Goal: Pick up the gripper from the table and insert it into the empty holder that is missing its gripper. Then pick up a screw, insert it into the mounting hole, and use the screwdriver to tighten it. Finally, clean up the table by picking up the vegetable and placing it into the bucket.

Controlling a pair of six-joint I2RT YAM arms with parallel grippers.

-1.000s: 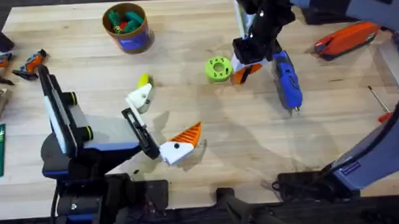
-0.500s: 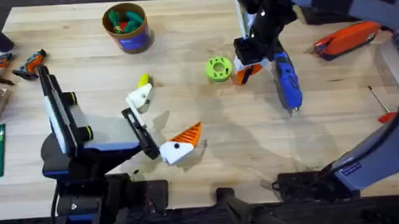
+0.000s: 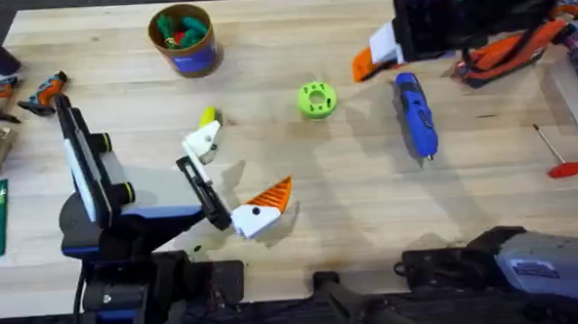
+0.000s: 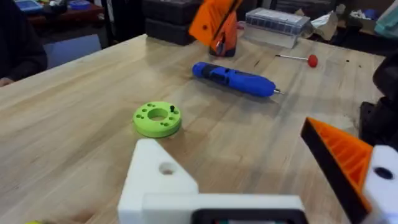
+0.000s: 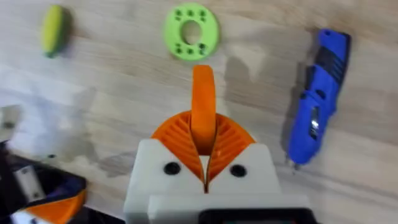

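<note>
Carrying the gripper (image 5: 203,102) is the step in hand: we judge that the small orange tip sits clenched between the orange pads of the right gripper (image 5: 204,152), raised off the table (image 3: 300,196) near the far right edge, above the blue screwdriver (image 3: 413,114). In the overhead view the orange tip (image 3: 364,65) pokes out from the dark wrist toward the green disc (image 3: 316,99).

The holder (image 3: 203,140) is the bare white finger of the left gripper (image 3: 233,179), which rests low over the table with its jaws spread wide; its other finger already wears an orange tip (image 3: 270,194). The left wrist view shows the white block (image 4: 163,180) with its mounting hole facing up.

To do this well, we keep a firm pinch, travel across above the disc and the screwdriver, and turn the tip so its black face matches the fitted one. We line it up with the white block before we press it home, and we keep the left arm steady. The vegetable (image 3: 207,117) lies just beyond the white finger, so we approach without nudging it. The bucket (image 3: 183,38) stands well apart at the far edge.
</note>
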